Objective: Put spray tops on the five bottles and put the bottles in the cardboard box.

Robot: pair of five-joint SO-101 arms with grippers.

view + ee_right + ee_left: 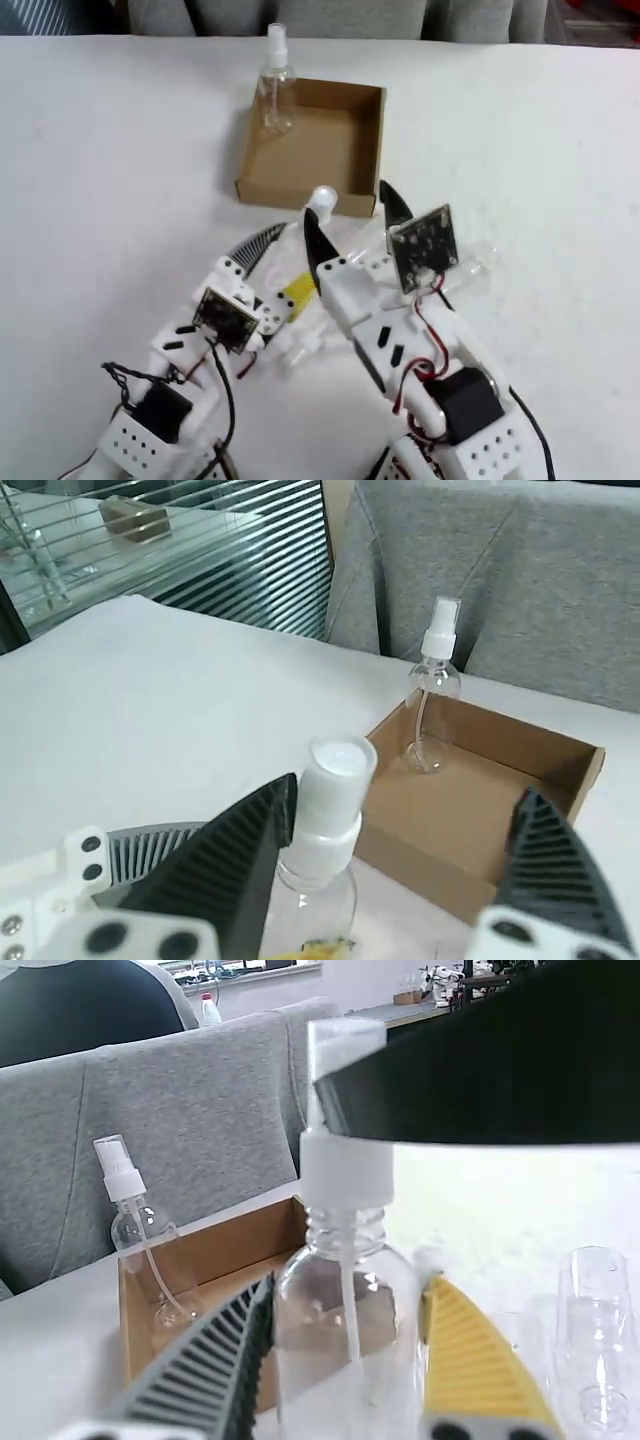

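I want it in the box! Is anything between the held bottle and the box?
Nothing blocks it except the cardboard box's near wall, which the bottle in the left pincer probably has to go over. The right pincer stands open around its spray top. A capped bottle stands in the box's far corner, leaving room.

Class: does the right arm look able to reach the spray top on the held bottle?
Likely yes: the right gripper is open, and the spray top on the bottle sits between its fingers, unobstructed.
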